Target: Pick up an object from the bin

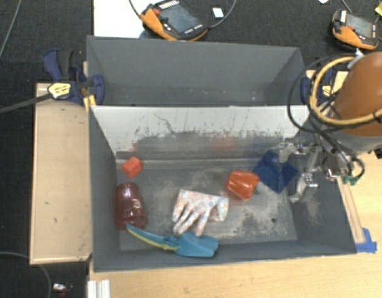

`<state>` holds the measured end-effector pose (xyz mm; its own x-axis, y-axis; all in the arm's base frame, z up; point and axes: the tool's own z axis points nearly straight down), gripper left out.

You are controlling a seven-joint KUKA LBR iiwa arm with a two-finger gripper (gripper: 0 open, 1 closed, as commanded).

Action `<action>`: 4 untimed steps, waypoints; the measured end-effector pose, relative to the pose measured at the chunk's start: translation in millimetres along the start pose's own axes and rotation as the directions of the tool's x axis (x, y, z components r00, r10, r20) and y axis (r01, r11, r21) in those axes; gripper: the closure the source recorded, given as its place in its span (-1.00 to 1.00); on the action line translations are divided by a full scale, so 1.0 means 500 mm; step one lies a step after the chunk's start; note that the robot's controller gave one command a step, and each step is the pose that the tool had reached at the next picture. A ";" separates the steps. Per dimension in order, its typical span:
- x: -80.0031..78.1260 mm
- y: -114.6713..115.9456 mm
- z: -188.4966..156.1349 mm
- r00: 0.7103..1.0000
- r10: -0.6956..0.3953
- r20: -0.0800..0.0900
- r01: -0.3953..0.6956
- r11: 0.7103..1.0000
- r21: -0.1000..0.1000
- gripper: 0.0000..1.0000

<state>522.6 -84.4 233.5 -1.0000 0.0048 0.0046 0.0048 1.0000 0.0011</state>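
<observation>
A: Where do we find the tool (300,182)?

B: We see it low at the right end of the bin (271,222), close above the floor and near the right wall. It sits under the arm's orange cover (364,92) and looped cables.

A: Can we say how far it is open?

B: We cannot tell. Its metal parts run together from this angle, and we see nothing that it plainly has hold of.

A: Which thing is it at?

B: The dark blue thing (274,172), an angular, stiff-looking piece at the right of the floor, up against the foot of the back wall. The tool is just beside it, on its right. Whether the two touch we cannot make out.

A: What lies nearest after that?

B: An orange-red lump (241,184), rounded, just left of the dark blue thing and close enough that they may touch.

A: And the rest of the floor?

B: Near the middle we see a pale glove (200,208), hand-shaped and lying flat. In front of it a blue and yellow scoop (194,246) lies along the front wall, its blue end just beside the glove. At the left end we see a dark red cup (128,205), and behind it a small orange block (132,166) near the back wall. All four are well apart from the tool.
</observation>
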 end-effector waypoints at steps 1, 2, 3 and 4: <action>-0.003 0.001 -0.009 1.000 -0.005 0.008 0.005 1.000 0.002 -1.00; -0.074 0.098 0.235 0.971 -0.239 0.011 0.239 0.971 0.004 -1.00; -0.104 0.156 0.141 0.995 -0.097 0.017 0.097 0.995 0.004 -1.00; -0.105 0.138 0.266 0.963 -0.268 0.011 0.267 0.964 0.003 -1.00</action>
<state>574.7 -15.4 100.4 -0.9648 -0.2629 -0.0067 -0.2629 0.9648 -0.0011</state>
